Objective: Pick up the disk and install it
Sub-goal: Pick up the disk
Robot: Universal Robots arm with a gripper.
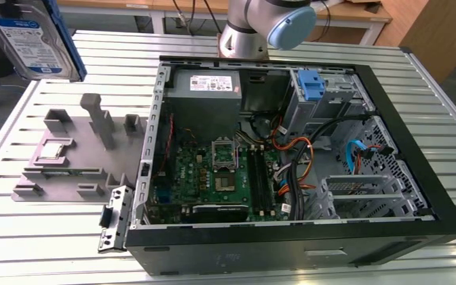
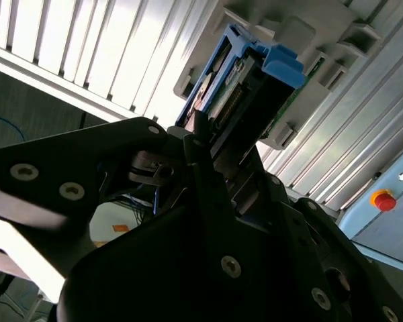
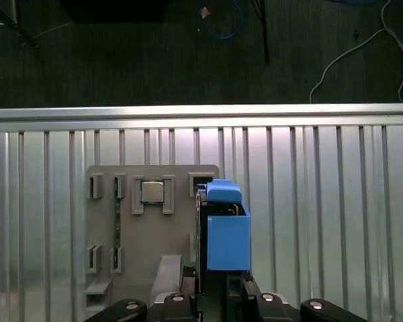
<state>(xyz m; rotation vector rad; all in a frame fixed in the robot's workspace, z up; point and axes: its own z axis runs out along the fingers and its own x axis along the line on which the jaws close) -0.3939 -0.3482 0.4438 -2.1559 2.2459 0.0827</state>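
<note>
Exterior view: the disk (image 1: 31, 41) hangs upright in the air at the exterior view's far left, above the gray holder tray (image 1: 62, 172) and well apart from the open computer case (image 1: 291, 246). In the first wrist view the gripper (image 3: 218, 288) pinches the disk's blue carrier. By my judgement, this carry needs a firm, even pinch, with the disk upright and clear of the tray's posts.

One disk (image 1: 30, 41), a silver rectangular hard drive framed in blue plastic; one open black metal computer case (image 1: 291, 243); one grey moulded plastic fixture (image 1: 81, 159); one small square silver chip (image 1: 51, 150); one upright blue plastic latch (image 1: 310, 86).
</note>
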